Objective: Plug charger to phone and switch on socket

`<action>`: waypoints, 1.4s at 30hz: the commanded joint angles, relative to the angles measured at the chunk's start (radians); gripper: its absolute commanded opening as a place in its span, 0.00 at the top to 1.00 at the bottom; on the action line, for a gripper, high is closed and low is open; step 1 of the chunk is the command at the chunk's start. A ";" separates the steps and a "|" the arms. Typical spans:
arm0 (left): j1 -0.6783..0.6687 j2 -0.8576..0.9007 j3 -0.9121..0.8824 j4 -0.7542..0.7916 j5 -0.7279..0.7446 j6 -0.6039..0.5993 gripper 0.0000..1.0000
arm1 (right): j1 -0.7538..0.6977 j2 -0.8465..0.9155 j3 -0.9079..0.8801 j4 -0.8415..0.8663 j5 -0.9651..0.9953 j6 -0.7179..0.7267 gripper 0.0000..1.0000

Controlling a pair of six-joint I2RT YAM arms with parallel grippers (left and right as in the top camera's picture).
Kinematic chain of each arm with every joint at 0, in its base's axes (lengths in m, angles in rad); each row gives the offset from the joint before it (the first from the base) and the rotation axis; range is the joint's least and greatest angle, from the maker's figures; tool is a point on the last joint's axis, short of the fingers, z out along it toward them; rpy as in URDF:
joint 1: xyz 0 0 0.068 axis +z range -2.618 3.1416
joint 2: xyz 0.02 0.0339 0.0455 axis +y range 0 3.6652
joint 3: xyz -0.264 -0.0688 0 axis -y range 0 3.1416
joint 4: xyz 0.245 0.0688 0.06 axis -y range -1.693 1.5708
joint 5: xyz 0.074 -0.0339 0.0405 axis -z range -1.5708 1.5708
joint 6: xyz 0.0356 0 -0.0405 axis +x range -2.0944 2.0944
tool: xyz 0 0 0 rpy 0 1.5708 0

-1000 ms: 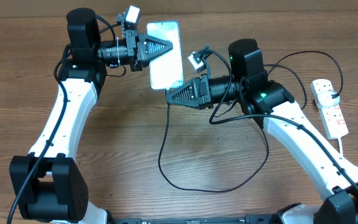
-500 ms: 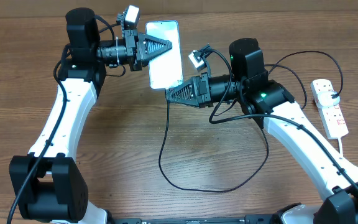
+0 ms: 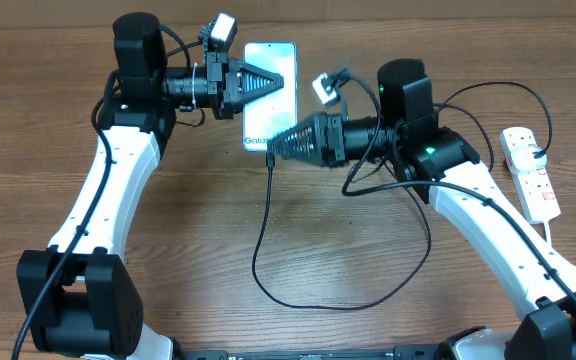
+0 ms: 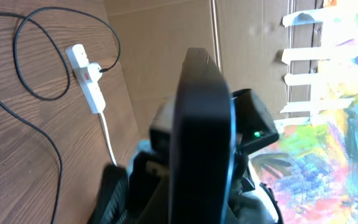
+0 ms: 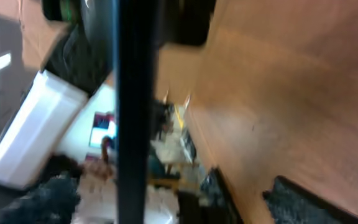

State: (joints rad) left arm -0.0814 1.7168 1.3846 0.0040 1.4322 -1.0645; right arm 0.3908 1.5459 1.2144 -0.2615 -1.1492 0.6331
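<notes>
Wood-grain tabletop (image 3: pixel 168 250) is spreading under both arms. Nearest the front edge, the charger (image 3: pixel 267 205) is lying in a wide loop on the wood. One end is climbing toward the middle, and the other is swinging out right toward the socket (image 3: pixel 531 178).

The socket is lying flat by the right edge, well apart from the phone (image 3: pixel 273 105), with a black lead running into its far end. Its switches are too small to read.

Further back, the right gripper (image 3: pixel 273 146) is pointing left at the phone's near end, just where the charger's plug tip is meeting that edge. I cannot tell whether its fingers are open or closed, since its own camera is showing only a dark blurred bar.

Beyond it, the phone is showing its pale blue screen upward. The left gripper (image 3: pixel 284 79) is reaching in from the left, its fingers clamping the phone.
</notes>
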 commanded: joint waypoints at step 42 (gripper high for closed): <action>0.002 -0.014 0.018 0.004 0.008 0.021 0.96 | 0.047 -0.018 0.010 -0.035 -0.034 -0.079 0.78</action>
State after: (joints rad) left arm -0.0811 1.7168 1.3846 0.0036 1.4216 -1.0477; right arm 0.4343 1.5459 1.2144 -0.2924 -1.1889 0.5503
